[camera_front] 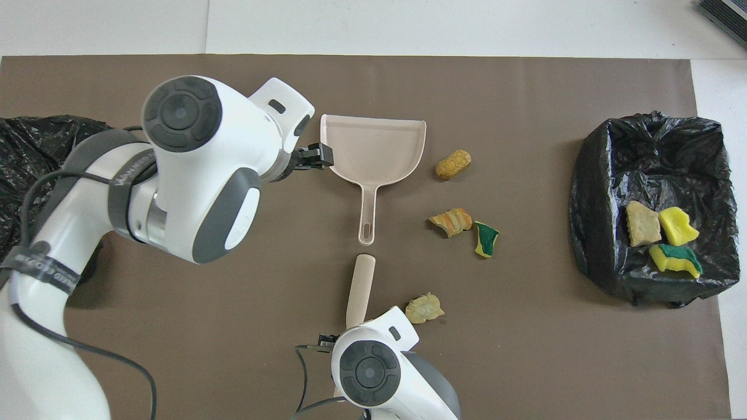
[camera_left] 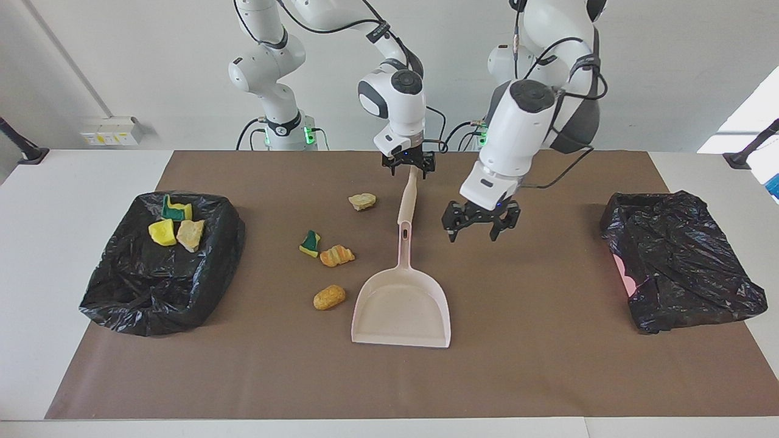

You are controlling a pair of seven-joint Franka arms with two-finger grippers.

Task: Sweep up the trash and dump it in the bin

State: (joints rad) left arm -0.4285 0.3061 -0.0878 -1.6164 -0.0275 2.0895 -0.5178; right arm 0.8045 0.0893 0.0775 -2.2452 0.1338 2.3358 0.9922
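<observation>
Your right claw (camera_left: 409, 165) sits at the beige plastic handle (camera_left: 408, 198), and I cannot tell if it grips. Your released left claw (camera_left: 481, 222) hovers beside the beige plastic dustpan (camera_left: 401, 310). A bump could scatter the loose foam chunks (camera_left: 336, 255) lying alongside.

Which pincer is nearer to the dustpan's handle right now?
Left. The left pincer hangs open just beside the dustpan handle, toward the left arm's end. The right pincer is over the brush, nearer the robots.
</observation>
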